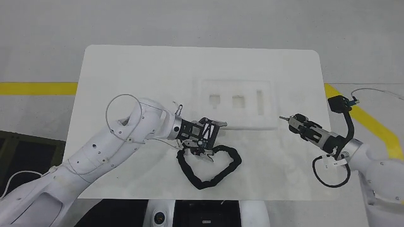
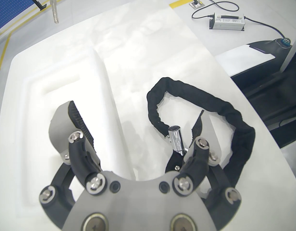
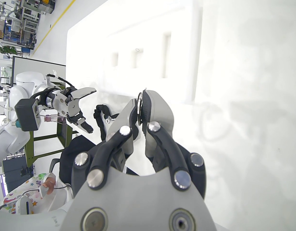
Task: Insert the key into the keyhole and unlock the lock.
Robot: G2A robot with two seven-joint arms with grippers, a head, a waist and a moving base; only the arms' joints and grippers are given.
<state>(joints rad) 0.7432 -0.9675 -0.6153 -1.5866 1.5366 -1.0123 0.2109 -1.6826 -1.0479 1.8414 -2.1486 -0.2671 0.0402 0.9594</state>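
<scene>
A black fabric-sleeved chain lock [image 1: 211,169] lies looped on the white table near its front edge. Its silver lock cylinder [image 2: 175,141] sticks out of the sleeve end. My left gripper [image 2: 138,118] is open right over that end, with the cylinder close beside one finger [image 2: 201,123] and a wide gap to the other. From above, the left gripper [image 1: 214,140] sits at the top of the loop. My right gripper [image 3: 139,104] is shut on the key [image 1: 283,118], well to the right of the lock. The key blade [image 2: 54,10] points toward the lock.
A white foam tray [image 1: 227,120] with three cut-out slots lies mid-table, just behind the chain and between the two grippers. The table's front edge runs close below the chain. Bare tabletop stretches to the right of the tray, under the right arm.
</scene>
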